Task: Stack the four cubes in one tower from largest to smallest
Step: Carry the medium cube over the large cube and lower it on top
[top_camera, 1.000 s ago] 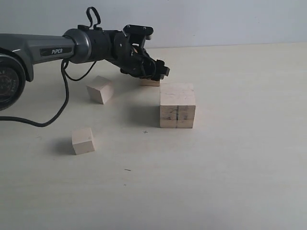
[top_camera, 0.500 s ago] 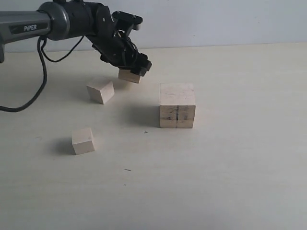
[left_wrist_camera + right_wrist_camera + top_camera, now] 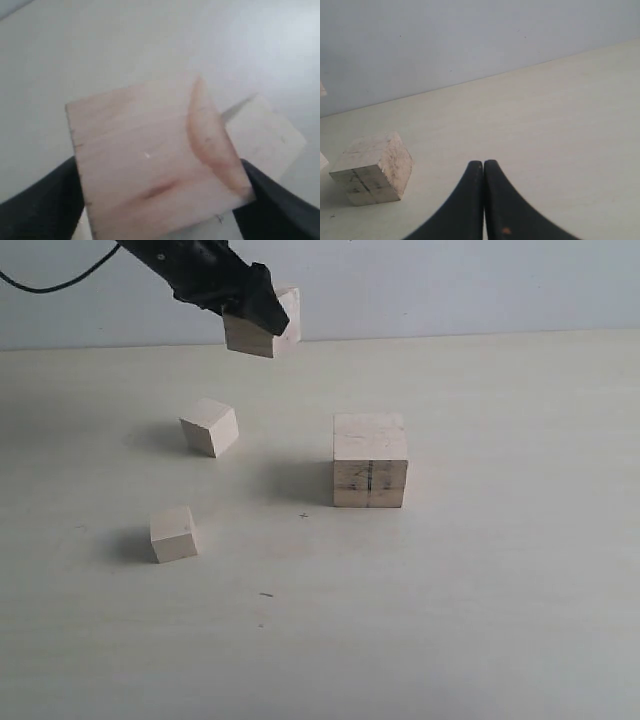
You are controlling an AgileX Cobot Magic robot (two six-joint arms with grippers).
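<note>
High above the back of the table, my left gripper (image 3: 256,308) is shut on the tan second cube (image 3: 252,340), which hangs tilted in the air. That cube (image 3: 150,160) fills the left wrist view between the two dark fingers (image 3: 40,207); part of another pale cube (image 3: 267,132) shows below it, which one I cannot tell. The largest cube (image 3: 370,460), pale with dark side marks, rests mid-table and also shows as the largest cube (image 3: 372,167) in the right wrist view. Two small pale cubes lie at the left, one (image 3: 210,427) behind the other (image 3: 173,533). My right gripper (image 3: 483,164) is shut and empty, outside the exterior view.
The pale tabletop (image 3: 480,590) runs back to a grey-blue wall (image 3: 450,280). Only the cubes stand on it.
The left gripper closed on the tan cube behind the largest one, then carried it up and to the left. The other three cubes stayed put.
</note>
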